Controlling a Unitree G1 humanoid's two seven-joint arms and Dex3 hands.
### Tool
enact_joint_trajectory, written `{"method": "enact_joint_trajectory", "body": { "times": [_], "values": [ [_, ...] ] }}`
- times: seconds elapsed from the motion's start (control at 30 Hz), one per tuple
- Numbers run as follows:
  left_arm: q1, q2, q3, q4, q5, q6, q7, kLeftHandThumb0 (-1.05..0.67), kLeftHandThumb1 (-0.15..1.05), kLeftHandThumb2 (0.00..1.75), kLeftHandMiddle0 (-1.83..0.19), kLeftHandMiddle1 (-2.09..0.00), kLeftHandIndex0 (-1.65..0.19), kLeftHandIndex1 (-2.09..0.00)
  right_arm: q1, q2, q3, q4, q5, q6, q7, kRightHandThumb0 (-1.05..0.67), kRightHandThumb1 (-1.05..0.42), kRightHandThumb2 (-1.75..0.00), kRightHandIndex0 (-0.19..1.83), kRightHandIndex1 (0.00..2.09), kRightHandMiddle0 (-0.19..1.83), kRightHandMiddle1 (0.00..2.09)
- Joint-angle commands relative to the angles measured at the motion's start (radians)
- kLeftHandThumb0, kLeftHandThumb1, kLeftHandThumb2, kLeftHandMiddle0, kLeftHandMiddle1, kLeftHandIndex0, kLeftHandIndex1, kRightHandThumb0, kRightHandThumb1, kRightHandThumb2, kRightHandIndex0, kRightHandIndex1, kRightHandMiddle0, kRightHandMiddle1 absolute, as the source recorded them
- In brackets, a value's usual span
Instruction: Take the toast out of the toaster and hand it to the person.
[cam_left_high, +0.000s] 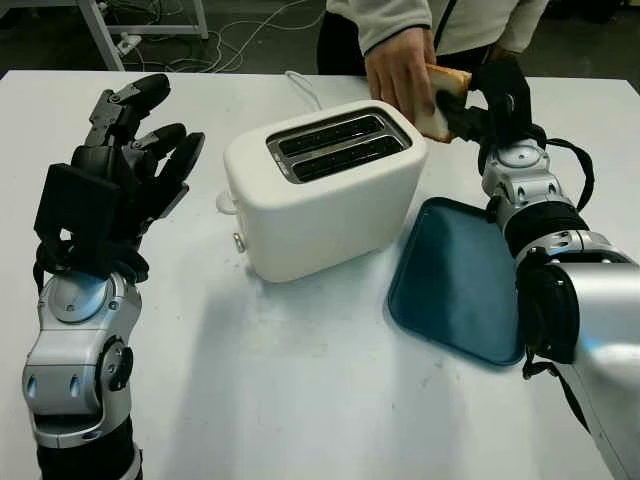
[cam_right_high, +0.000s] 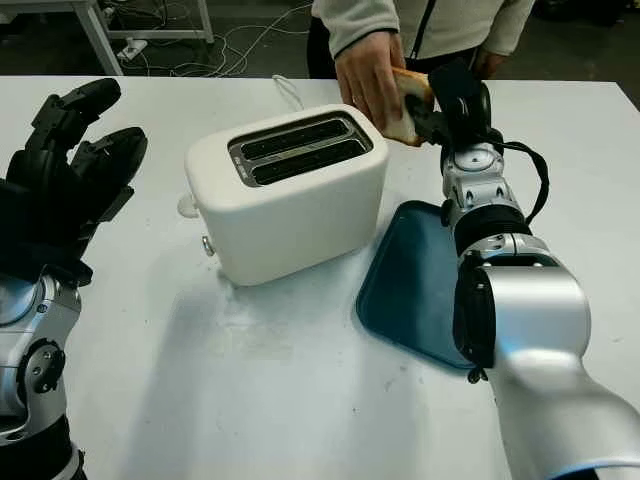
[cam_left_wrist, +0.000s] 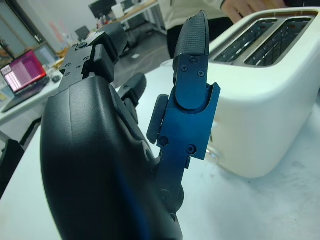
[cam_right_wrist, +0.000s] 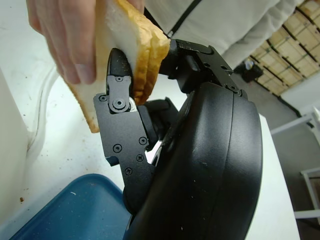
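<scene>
Beyond the toaster (cam_left_high: 325, 190), at the far table edge, nearing the end of the task: holding the toast (cam_left_high: 442, 100) pinched in the right hand (cam_left_high: 492, 100), with the person's hand (cam_left_high: 400, 70) already closing on the same slice; letting go seemingly remaining, though hard judging whose grip is bearing it. Waiting raised and open with the left hand (cam_left_high: 135, 150) beside the toaster. Standing over a white table (cam_left_high: 250, 390) carrying a blue tray (cam_left_high: 455, 285), with cables (cam_left_high: 250, 40) trailing across the floor behind.
</scene>
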Motion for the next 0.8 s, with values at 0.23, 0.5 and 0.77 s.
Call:
{"method": "enact_joint_trajectory", "body": {
  "times": [0.23, 0.5, 0.77],
  "values": [
    [0.014, 0.003, 0.005, -0.006, 0.005, -0.007, 0.002, -0.6, 0.92, 0.19, 0.0, -0.88, -0.05, -0.7, -0.018, -0.005, -0.004, -0.007, 0.013, -0.031, 0.018, -0.22, -0.92, -0.32, 0.74, 1.75, 0.41, 1.75],
    [0.018, 0.006, 0.002, -0.009, 0.011, -0.01, -0.001, -0.6, 0.92, 0.21, 0.0, -0.88, -0.04, -0.69, -0.014, 0.001, -0.02, -0.017, 0.027, -0.057, 0.034, -0.22, -0.92, -0.33, 0.77, 1.75, 0.4, 1.75],
    [0.015, 0.008, -0.005, -0.005, 0.027, -0.011, 0.003, -0.62, 0.92, 0.21, 0.0, -0.89, -0.06, -0.68, -0.008, -0.021, 0.002, -0.035, 0.007, -0.071, 0.114, -0.65, -0.92, -0.29, 0.76, 1.28, 0.71, 0.98]
  ]
}}
